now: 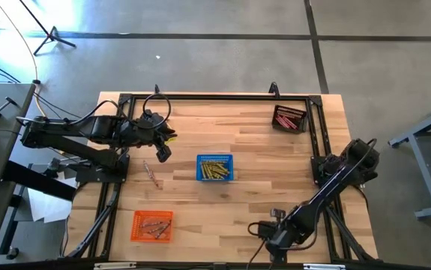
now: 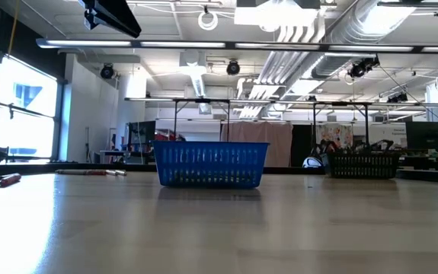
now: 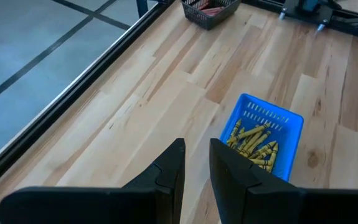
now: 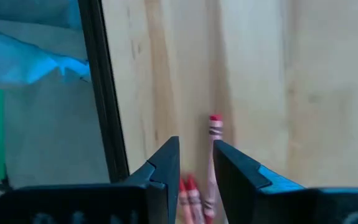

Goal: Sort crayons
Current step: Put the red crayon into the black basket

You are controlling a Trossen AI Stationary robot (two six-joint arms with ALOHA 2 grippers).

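Three small baskets stand on the wooden table: a blue basket (image 1: 215, 168) with yellow crayons (image 3: 253, 140) in the middle, an orange basket (image 1: 152, 226) with tan crayons near the left front, and a dark basket (image 1: 288, 118) with red crayons at the far right. Loose crayons (image 1: 152, 175) lie flat on the table left of the blue basket. My left gripper (image 3: 197, 152) hovers above the table's left part, narrowly open, with nothing between its fingers. My right gripper (image 4: 196, 149) is near the table's front edge (image 1: 273, 217), narrowly open above red crayons (image 4: 191, 190). A few red crayons show, not gripped, between its two fingers, which slant steeply down. The crayons lie on the table below the fingers. One crayon's tip (image 4: 215, 124) shows past the fingertips; the others (image 4: 188, 186) show in the gap. Their rear ends are hidden by the gripper.
A black metal frame (image 1: 219, 96) runs along the table's edges; its bar (image 4: 104, 93) shows close beside my right gripper, with the floor beyond. Bare wood lies between the baskets. In the low view, a red crayon (image 2: 9, 180) lies at the left.
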